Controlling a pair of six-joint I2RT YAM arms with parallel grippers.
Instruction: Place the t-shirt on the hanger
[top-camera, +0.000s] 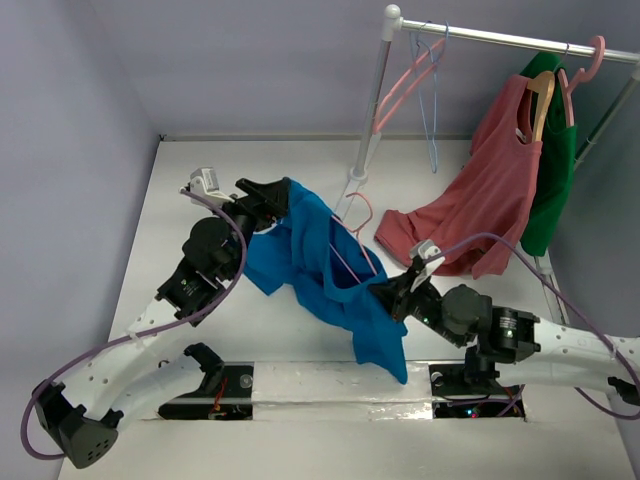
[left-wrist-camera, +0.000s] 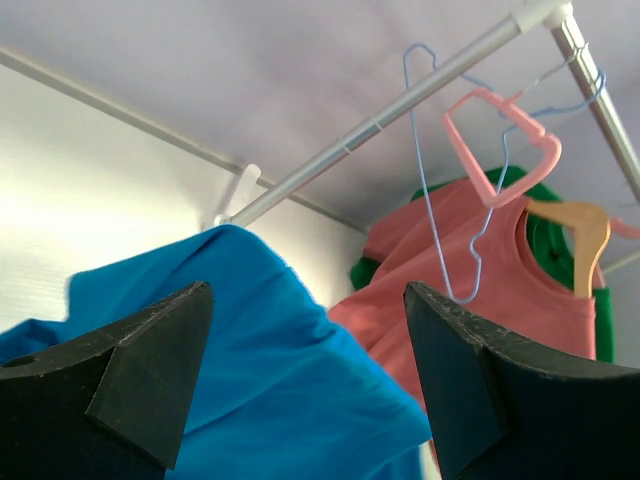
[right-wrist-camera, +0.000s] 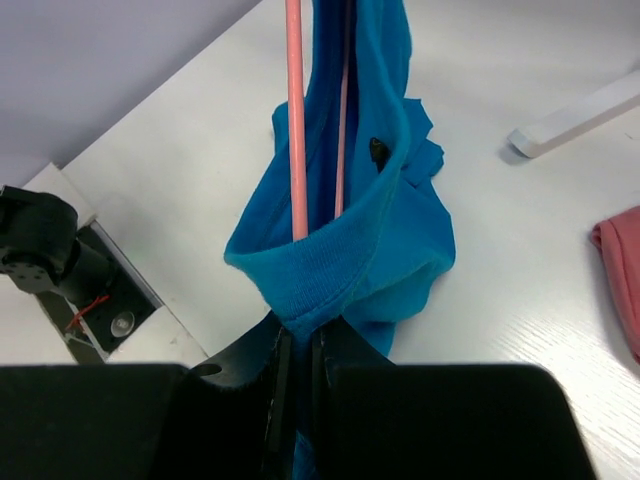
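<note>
Ribbing along one edge of the bright blue t-shirt (top-camera: 300, 250) is sitting pinched in the right end effector (right-wrist-camera: 298, 345), whose jaws are pressing together on that band just beyond the arm bases. Two thin bars of the pink plastic hanger (right-wrist-camera: 295, 120) are running through the loop of that band and on into the cloth. In the top view the hanger's curved hook is poking out on the far side of the shirt, near the foot of the rack.

The shirt is stretching leftward and farther away, one tail drooping towards the near edge of the worktop (top-camera: 250, 330). Its far corner is meeting the left end effector (top-camera: 272, 200). There the jaws are standing wide apart, and blue cloth is filling the gap between them in the wrist view; whether it is resting on them cannot be told.

Farthest back, a metal rail (top-camera: 500, 38) is carrying a second pink hanger (top-camera: 405, 80) and a pale blue wire hanger (top-camera: 432, 100). Right of these, a salmon-red sleeveless top (top-camera: 480, 190) is hanging from a wooden hanger (top-camera: 541, 95), its hem spreading onto the worktop. A dark green garment (top-camera: 555, 190) is hanging just behind it.
</note>
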